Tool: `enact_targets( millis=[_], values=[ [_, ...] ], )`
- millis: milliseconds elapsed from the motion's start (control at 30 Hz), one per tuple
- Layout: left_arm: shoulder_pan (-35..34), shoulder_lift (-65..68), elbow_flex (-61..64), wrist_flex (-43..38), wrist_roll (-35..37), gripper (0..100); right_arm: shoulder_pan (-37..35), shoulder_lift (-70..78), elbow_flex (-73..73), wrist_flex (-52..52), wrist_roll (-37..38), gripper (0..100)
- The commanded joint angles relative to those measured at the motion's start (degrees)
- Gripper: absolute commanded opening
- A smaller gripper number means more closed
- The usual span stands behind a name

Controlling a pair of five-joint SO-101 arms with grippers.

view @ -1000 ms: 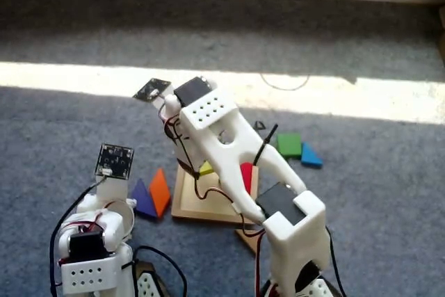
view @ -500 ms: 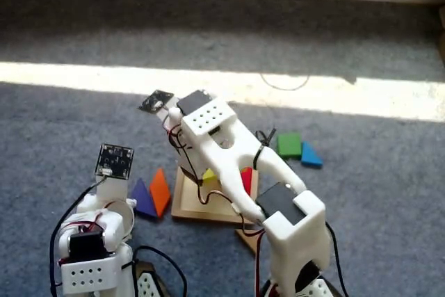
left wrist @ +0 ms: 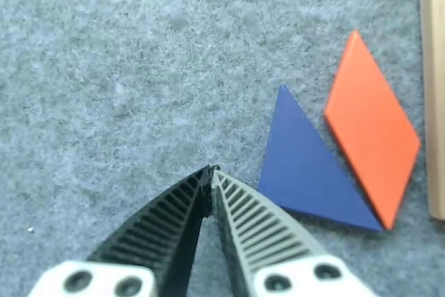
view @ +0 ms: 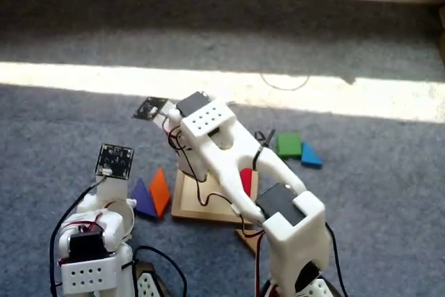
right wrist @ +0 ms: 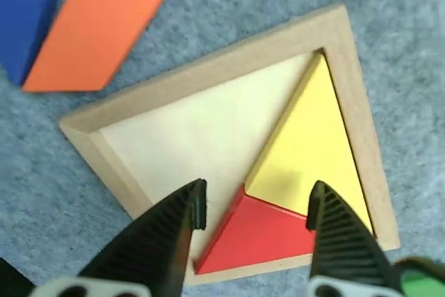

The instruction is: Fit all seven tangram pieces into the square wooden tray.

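Over the last second the right arm has sunk and drawn in a little over the tray (right wrist: pixel 208 74). In the high view its wrist now covers the yellow triangle (right wrist: pixel 306 151), which showed beside it a second ago, and only the red triangle (view: pixel 245 180) peeks out by the rim nearest the green square (view: pixel 289 145). The yellow triangle has moved into its corner of the tray, but the other pieces and the left arm have not shifted. I judge that the right arm has finished seating a piece, or is checking the fit, with no new pick begun. The right wrist view shows what the high view hides. The right tool (right wrist: pixel 256 199) hangs above the tray with its fingers apart and nothing between them. The yellow triangle lies flat in one corner of the tray. The red one is snug against it along the adjoining rim, and the remaining floor of the tray is bare wood. So two of the seven look placed. The left wrist view shows the left tool (left wrist: pixel 211 172) with its fingers together and holding nothing, its tip over the carpet just beside the dark blue triangle (left wrist: pixel 302 165). That piece touches the orange parallelogram (left wrist: pixel 372 126), which lies close to the tray's outer edge. The high view alone takes in the whole green square and the light blue triangle (view: pixel 311 156), side by side on the carpet beyond the tray's far corner.
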Motion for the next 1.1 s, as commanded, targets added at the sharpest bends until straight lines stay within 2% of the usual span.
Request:
enact_targets(
  millis=[0, 100, 267, 333, 667, 867, 1067],
  values=[
    [-0.66, -1.63, 1.1, 0.44, 0.35, 3, -2.77, -7.34, -1.27, 4.44, 0.62, 21.4],
    [-0.66, -1.63, 1.1, 0.44, 0.35, 3, -3.65, -14.29, -1.45, 6.81, 0.62, 19.2],
    [-0.66, -1.63, 1.1, 0.44, 0.35, 3, -2.24, -25.1, 1.8, 7.25, 0.26, 3.4],
    [-0.66, -1.63, 1.1, 0.44, 0.35, 3, -0.48, -29.23, 5.23, 7.25, 0.26, 0.2],
    [-0.66, -1.63, 1.1, 0.44, 0.35, 3, 15.69, -46.11, 20.18, 5.67, 0.18, 0.8],
    [-0.66, -1.63, 1.1, 0.44, 0.35, 3, 27.21, -46.81, 28.88, -8.22, -9.32, 2.2],
    [-0.66, -1.63, 1.1, 0.44, 0.35, 3, 28.18, -36.35, 32.04, -14.64, -17.41, 22.2]
  ],
)
